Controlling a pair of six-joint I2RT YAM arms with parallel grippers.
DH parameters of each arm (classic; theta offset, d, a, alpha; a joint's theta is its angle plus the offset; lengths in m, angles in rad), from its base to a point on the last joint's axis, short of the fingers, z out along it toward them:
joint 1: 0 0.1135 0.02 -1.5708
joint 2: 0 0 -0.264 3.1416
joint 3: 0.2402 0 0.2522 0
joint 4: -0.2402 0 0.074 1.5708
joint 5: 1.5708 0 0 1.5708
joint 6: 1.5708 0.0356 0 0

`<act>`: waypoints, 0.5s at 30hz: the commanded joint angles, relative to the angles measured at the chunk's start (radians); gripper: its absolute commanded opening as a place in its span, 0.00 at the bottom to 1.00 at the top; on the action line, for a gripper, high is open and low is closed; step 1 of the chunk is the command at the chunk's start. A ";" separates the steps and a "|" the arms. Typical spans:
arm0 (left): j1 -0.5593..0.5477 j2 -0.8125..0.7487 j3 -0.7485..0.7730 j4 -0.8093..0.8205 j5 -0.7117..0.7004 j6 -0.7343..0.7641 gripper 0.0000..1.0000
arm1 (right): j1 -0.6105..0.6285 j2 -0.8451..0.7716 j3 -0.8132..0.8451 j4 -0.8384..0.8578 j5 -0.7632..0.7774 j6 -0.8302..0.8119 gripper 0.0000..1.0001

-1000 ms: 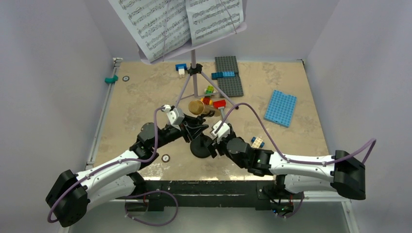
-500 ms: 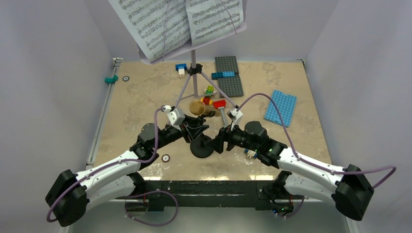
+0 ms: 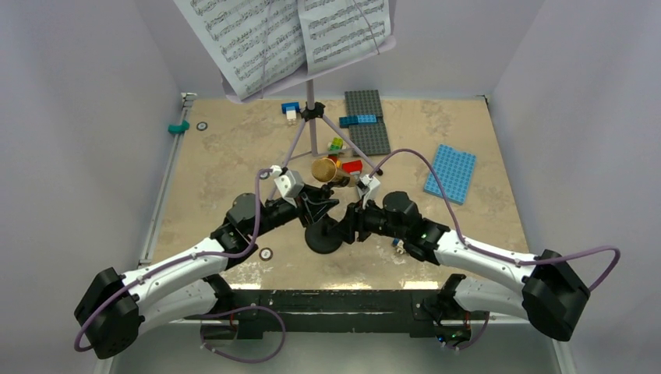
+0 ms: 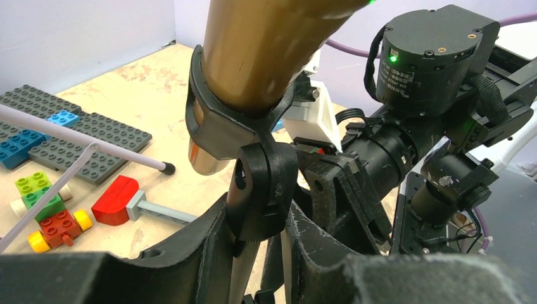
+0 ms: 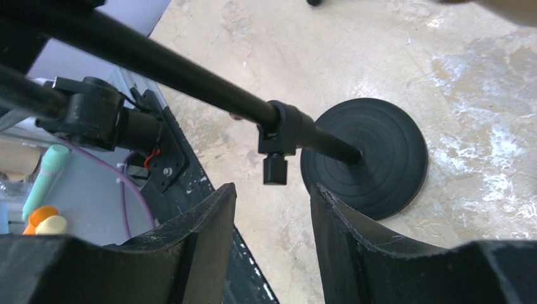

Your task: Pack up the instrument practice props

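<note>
Arms reach in from the near corners and meet at the middle of the bench (image 3: 218, 164). On the left, the left end effector (image 3: 316, 204) pinches the mic stand (image 3: 322, 236) at its neck, just under the clip. In the left wrist view its fingers (image 4: 190, 250) press on the joint from both sides. The stand's round black base rests on the bench between the two end effectors. Its clip holds the microphone (image 3: 324, 169) clear of the bench, round gold end facing up.

Behind it, the music stand (image 3: 312, 128) is upright on its tripod legs at the far side, with two pages (image 3: 257, 39) on its desk.

On the right, the right end effector (image 5: 272, 193) is spread. Its fingers are apart with nothing between them, and they point at the collar on the stand's pole, just short of it. Farther right lie the hammer (image 3: 352, 166), loose bricks (image 3: 335, 146), a grey baseplate (image 3: 368, 125) and a blue baseplate (image 3: 450, 173), all apart from both end effectors.
</note>
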 commanded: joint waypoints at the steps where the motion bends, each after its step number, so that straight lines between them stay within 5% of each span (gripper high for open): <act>1: -0.022 0.023 0.024 -0.046 0.011 -0.036 0.00 | 0.001 0.034 0.040 0.074 0.068 -0.008 0.51; 13: -0.039 0.042 0.023 -0.045 -0.013 -0.046 0.00 | 0.010 0.085 0.036 0.171 0.144 -0.063 0.36; 15: -0.041 0.045 0.023 -0.047 -0.019 -0.049 0.00 | 0.020 0.081 0.025 0.194 0.158 -0.094 0.25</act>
